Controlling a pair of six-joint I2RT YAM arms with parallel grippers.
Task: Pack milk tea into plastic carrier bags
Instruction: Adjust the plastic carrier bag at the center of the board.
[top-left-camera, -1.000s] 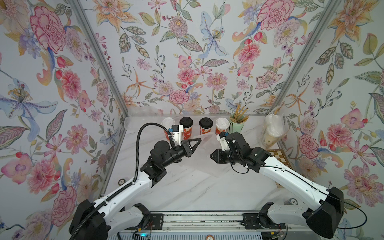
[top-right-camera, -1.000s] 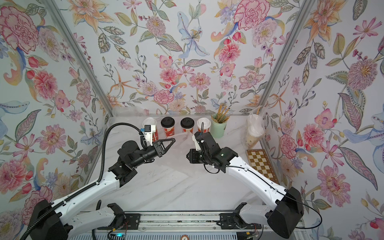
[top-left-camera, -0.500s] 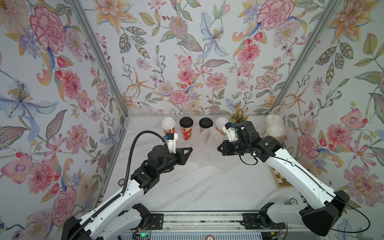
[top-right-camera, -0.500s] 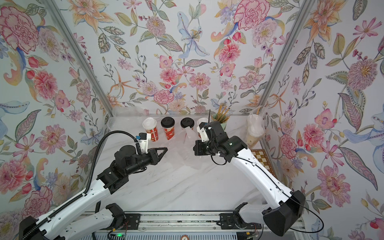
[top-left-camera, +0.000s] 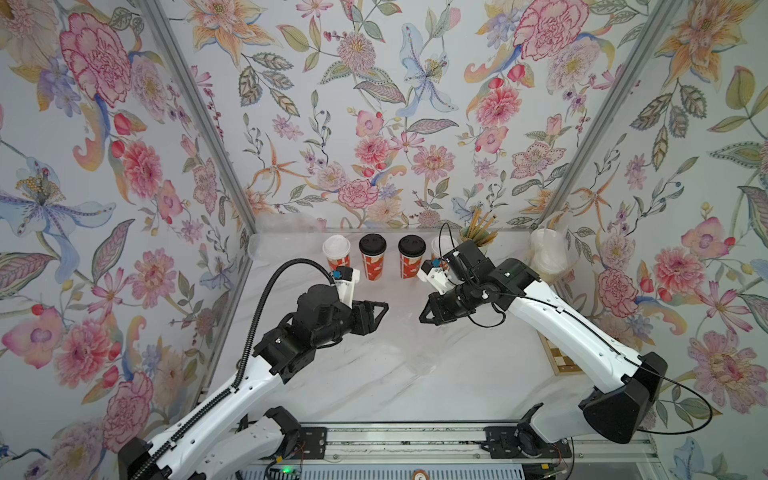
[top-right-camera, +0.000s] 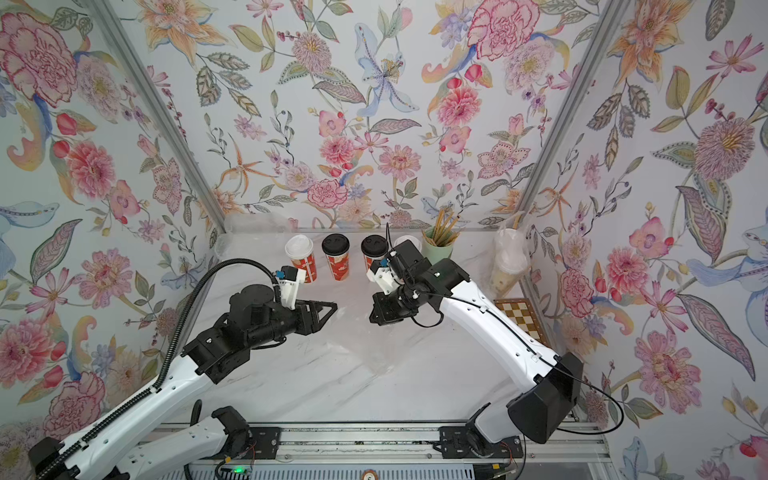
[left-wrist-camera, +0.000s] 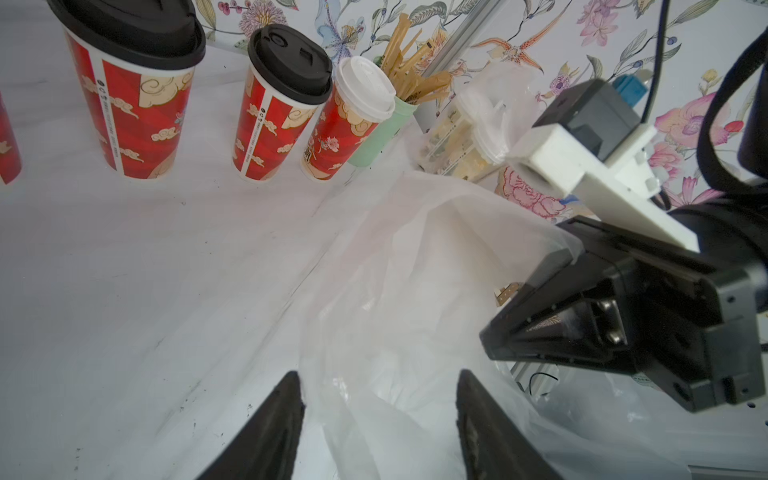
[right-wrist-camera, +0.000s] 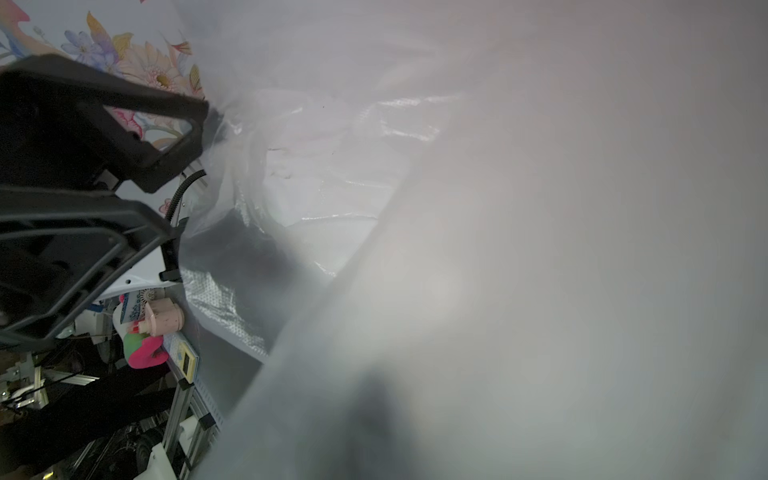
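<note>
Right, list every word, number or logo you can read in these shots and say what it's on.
No text can be read.
Black-lidded red cup and its black-lidded neighbour: small print down the white stripes, too small.
White-lidded red cup: dark stamp near its base, blurred.
Blue-and-white item off the table: print blurred.

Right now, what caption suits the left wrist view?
Open left hand faces clear bag pinched by right hand, red cups behind.

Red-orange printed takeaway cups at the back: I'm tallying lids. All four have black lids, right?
No. Only the two middle red-orange printed takeaway cups have black lids; the two end cups have white lids, as a top view shows.
</note>
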